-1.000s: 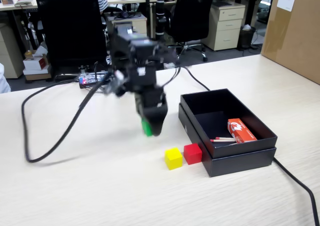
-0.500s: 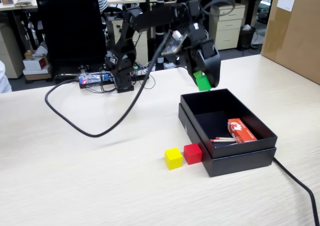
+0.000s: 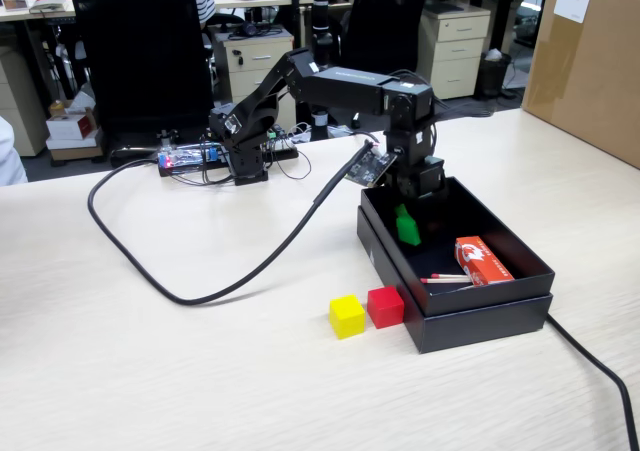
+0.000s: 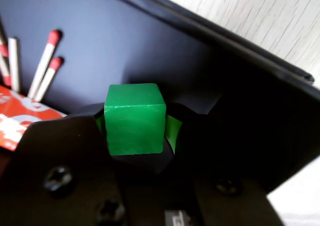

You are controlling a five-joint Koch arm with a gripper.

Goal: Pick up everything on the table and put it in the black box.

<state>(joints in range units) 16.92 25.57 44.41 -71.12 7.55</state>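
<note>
My gripper (image 3: pixel 405 221) hangs inside the black box (image 3: pixel 480 319), near its far left end, and is shut on the green cube (image 3: pixel 408 231). In the wrist view the green cube (image 4: pixel 135 118) sits between the two jaws of the gripper (image 4: pixel 135 120), just above the box floor (image 4: pixel 125 45). The yellow cube (image 3: pixel 347 316) and the red cube (image 3: pixel 385 307) stand side by side on the beige table (image 3: pixel 150 371), just left of the box's near corner.
A red-orange matchbox (image 3: pixel 482 261) and loose matchsticks (image 3: pixel 445 279) lie in the box, and show in the wrist view too (image 4: pixel 15 118). A thick black cable (image 3: pixel 230 281) loops across the table. A brown carton (image 3: pixel 590 61) stands far right. The arm's base (image 3: pixel 240 146) is behind.
</note>
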